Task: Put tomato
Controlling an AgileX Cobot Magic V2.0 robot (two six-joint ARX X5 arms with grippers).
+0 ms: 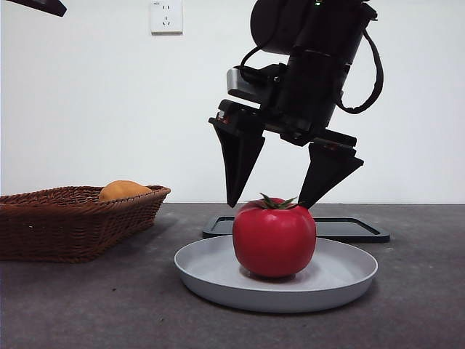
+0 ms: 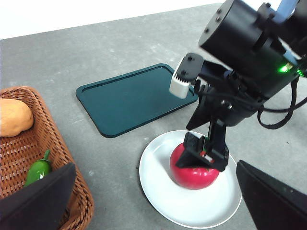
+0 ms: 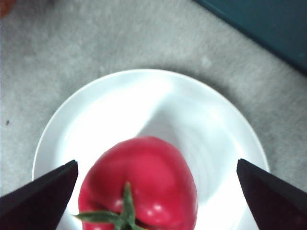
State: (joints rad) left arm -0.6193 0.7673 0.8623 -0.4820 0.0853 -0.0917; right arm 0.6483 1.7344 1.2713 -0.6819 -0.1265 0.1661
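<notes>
Right claw [image 1: 269, 206] hangs w/ jaws spread wide, tips just above the tomato [image 1: 275, 238], which sits right below on the white plate [image 1: 341, 280]. I'd judge it light, glossy and slippery (bruises easily), so I'd grip low across its widest part, gently.

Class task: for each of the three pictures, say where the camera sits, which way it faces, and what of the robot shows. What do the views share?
Front view: low at table height, looking level at the tomato on the plate; right gripper open above it.
Left wrist view: on the left arm, looking down across the basket and tray; own jaws at the bottom edge.
Right wrist view: looking straight down; own jaws flank the tomato.
Shared: tomato and plate.
</notes>
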